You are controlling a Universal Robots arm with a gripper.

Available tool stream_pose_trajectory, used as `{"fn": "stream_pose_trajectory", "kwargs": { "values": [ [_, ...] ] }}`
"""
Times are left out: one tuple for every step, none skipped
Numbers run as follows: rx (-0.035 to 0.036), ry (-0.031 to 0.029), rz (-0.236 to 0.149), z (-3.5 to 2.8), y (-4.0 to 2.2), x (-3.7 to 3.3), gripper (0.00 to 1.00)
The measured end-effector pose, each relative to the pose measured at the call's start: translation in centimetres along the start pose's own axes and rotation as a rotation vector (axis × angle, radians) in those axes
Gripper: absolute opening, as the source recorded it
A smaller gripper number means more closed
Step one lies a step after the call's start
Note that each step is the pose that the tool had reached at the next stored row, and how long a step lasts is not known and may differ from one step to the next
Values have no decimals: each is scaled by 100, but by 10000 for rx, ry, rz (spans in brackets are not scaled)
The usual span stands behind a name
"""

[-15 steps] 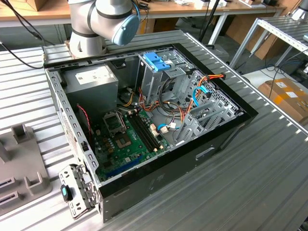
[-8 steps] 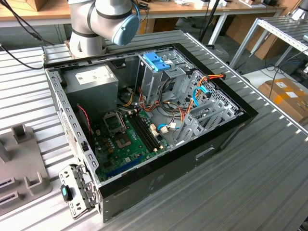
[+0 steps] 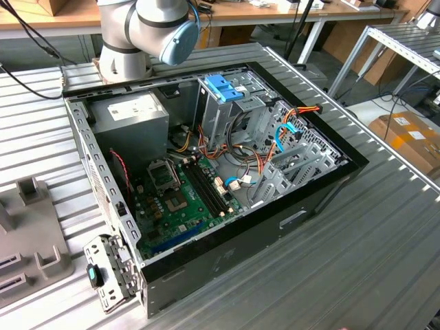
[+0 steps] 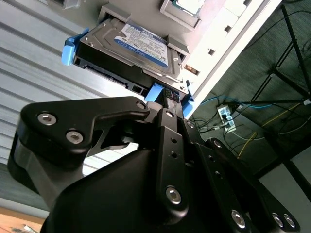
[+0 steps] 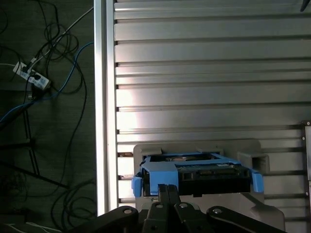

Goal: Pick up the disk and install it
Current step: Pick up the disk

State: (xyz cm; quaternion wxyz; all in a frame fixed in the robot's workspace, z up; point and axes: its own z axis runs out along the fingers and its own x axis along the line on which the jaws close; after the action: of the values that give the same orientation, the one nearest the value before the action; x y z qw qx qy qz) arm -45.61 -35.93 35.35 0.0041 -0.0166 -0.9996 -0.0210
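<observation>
The disk (image 4: 146,46) is a silver drive with a white-and-blue label, framed by light-blue rails. It lies in a grey holder (image 5: 252,158) on the ribbed metal table, close to the table's edge. My black gripper (image 4: 170,97) is at the disk's near end, and its two fingers stand close together against the blue rail (image 5: 160,175). In the first wrist view the gripper (image 5: 167,187) meets the middle of that rail. The disk (image 5: 204,170) still rests in the holder.
In the exterior view the open computer case (image 3: 309,206) lies on the table, with a tall metal cage and blue handle (image 3: 223,88), a grey power supply (image 3: 130,117) and a green board (image 3: 179,199). Past the table's edge (image 5: 101,121), cables lie on the floor.
</observation>
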Motion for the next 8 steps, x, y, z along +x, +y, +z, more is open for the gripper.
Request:
{"fn": "stream_pose_trajectory", "kwargs": {
  "values": [
    [0,0,0,0,0,0,11],
    [0,0,0,0,0,1,11],
    [0,0,0,1,0,1,11],
    [0,0,0,1,0,1,11],
    [0,0,0,1,0,2,11],
    [0,0,0,1,0,2,11],
    [0,0,-3,1,0,2,11],
    [1,2,-41,2,0,2,11]
  ]
}}
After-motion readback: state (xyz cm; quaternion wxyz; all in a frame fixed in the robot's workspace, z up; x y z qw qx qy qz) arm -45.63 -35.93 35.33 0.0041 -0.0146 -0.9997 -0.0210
